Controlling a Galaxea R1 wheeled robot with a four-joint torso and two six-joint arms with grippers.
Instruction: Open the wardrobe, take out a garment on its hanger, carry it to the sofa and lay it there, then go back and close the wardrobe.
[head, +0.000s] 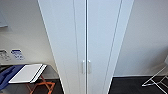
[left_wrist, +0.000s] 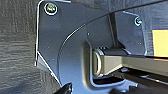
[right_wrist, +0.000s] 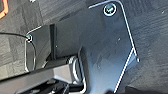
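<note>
The wardrobe (head: 86, 37) stands straight ahead in the head view, tall, narrow and white. Its two plain doors are shut, meeting at a thin seam down the middle. A pair of small white vertical handles (head: 86, 66) sits on either side of that seam, low in the picture. Both wrist views look down on dark grey carpet (left_wrist: 17, 45) past the robot's own dark plate.
Left of the wardrobe a white board (head: 26, 73) lies on an orange folding stand (head: 41, 86), with blue fabric (head: 7, 73) beside it. A white metal rack (head: 157, 80) stands at the right on the dark floor. White walls flank the wardrobe.
</note>
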